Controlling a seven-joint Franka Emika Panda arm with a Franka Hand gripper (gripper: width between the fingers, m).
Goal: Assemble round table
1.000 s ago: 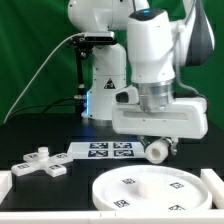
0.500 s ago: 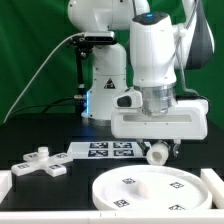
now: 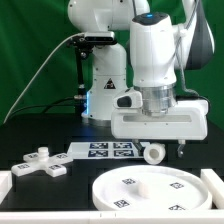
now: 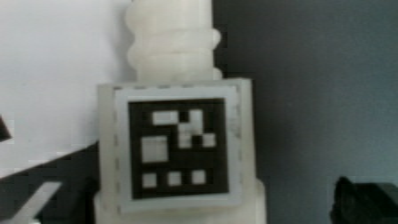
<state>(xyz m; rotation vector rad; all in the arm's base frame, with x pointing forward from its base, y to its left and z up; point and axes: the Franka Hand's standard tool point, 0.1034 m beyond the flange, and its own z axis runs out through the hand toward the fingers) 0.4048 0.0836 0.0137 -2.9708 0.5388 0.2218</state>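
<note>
The white cylinder leg point(image 3: 153, 152) lies on its side under my gripper point(image 3: 161, 148), one round end facing the exterior camera. In the wrist view the leg point(image 4: 178, 130) fills the frame, tag up and threaded end away from me. My gripper point(image 4: 206, 212) is open: a dark finger stands on each side of the leg, one close against it, the other with a visible gap. The round disc point(image 3: 160, 188) lies at the front of the exterior view's right. The cross-shaped foot point(image 3: 40, 163) lies at the front of the exterior view's left.
The marker board point(image 3: 105, 150) lies flat between the foot and the leg. A white rail point(image 3: 8, 190) borders the front of the exterior view's left. The robot base point(image 3: 105, 95) stands behind.
The leg has shifted slightly toward the exterior view's left beneath the hand. The hand itself has barely moved.
</note>
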